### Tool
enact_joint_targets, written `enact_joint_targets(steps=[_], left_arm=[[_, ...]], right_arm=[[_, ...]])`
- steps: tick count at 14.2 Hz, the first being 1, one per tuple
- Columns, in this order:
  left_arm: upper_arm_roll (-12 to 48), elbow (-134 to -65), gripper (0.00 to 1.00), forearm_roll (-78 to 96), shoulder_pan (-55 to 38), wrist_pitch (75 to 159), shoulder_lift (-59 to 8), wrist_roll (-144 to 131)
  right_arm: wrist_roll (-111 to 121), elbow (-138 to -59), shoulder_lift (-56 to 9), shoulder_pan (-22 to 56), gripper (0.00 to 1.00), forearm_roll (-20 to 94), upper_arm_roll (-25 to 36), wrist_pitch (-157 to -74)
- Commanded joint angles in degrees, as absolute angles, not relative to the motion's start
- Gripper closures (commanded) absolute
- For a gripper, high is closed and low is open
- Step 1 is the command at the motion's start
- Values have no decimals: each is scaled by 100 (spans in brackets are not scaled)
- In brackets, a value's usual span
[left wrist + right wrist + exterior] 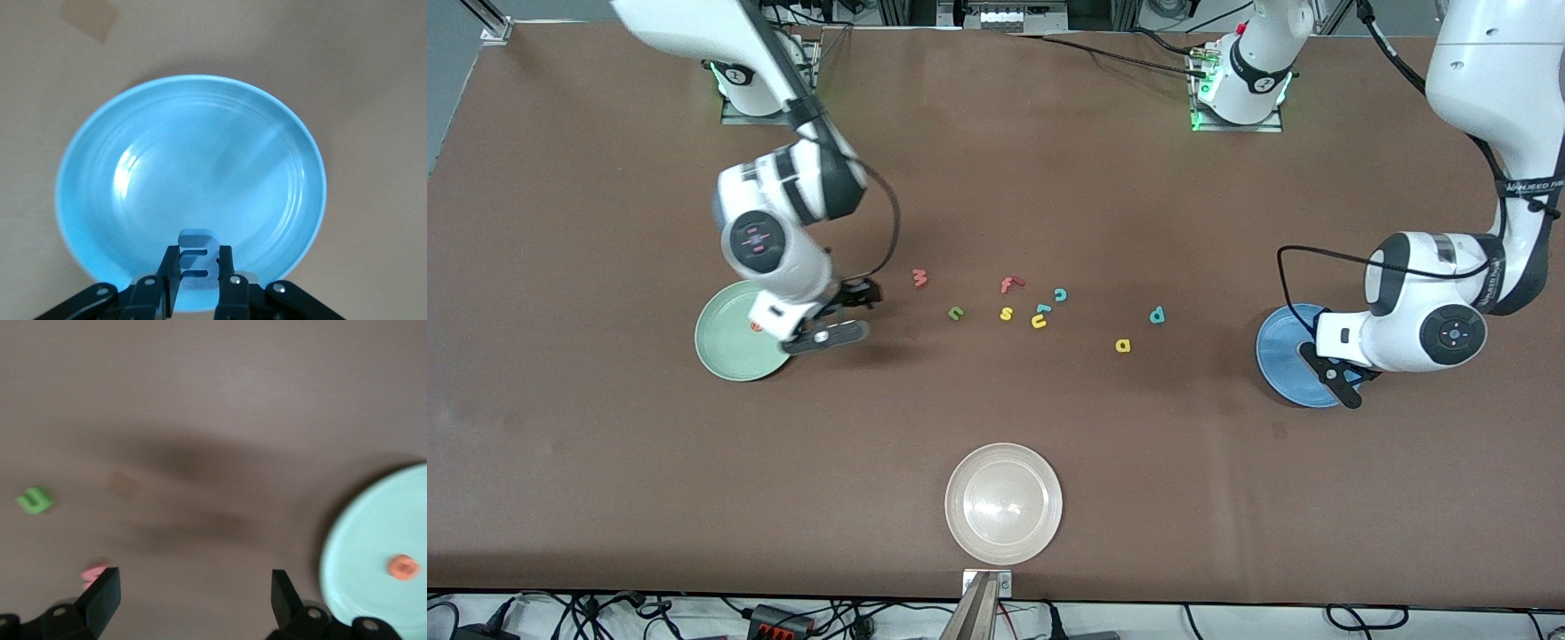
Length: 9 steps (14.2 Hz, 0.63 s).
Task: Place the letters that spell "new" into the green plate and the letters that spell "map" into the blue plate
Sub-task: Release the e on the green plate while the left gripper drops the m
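I am partway through sorting foam letters into two plates on a brown worktop (996, 178). My right pincer (193, 597) hangs with its jaws spread wide and empty, well above the worktop beside the green plate's (725, 342) rim on the side toward the letter row. The orange e (402, 567) lies in that plate, alone as far as I can see. My left pincer (198, 280) hovers over the blue plate (200, 153), jaws clamped on the blue m (198, 257); no letter lies in that plate yet.

Next, I judge, the left pincer should let the m fall into the blue plate, while the right goes for the green n (956, 312) or the red w (919, 278), both near the green plate. The yellow a (1123, 345) and teal p (1156, 315) lie nearer the blue plate. A beige plate (1003, 503), empty, sits nearest the front camera.
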State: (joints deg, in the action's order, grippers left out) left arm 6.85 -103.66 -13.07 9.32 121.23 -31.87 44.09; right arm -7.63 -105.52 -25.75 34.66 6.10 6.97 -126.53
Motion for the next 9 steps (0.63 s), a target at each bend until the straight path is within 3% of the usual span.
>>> enact_joint_targets(steps=[1, 2, 4, 5, 6, 9], left_arm=[[765, -10888, 81, -1336, 1019, 12707, -3129, 4043], [765, -10977, 73, -1336, 1028, 12813, -3120, 4052], [765, -10969, 0, -1336, 1046, 12797, -3050, 4139], [773, -10960, 0, -1336, 1037, 12745, -3006, 4105], [782, -10934, 0, -1336, 1028, 12701, -2971, 4078], [1133, -10829, 0, -1318, 1011, 12420, -2760, 3694]], right_arm=[[-196, -10354, -2873, 3901, 0, 624, 738, -12841], [7, -10301, -2944, 3989, 0, 624, 738, -12910], [524, -10266, -3128, 4278, 0, 624, 729, -13278], [701, -10213, -3233, 4359, 0, 633, 729, -13515], [868, -10152, -3374, 4368, 14, 659, 729, -13665], [905, -9880, -3655, 4438, 25, 659, 642, -13693]])
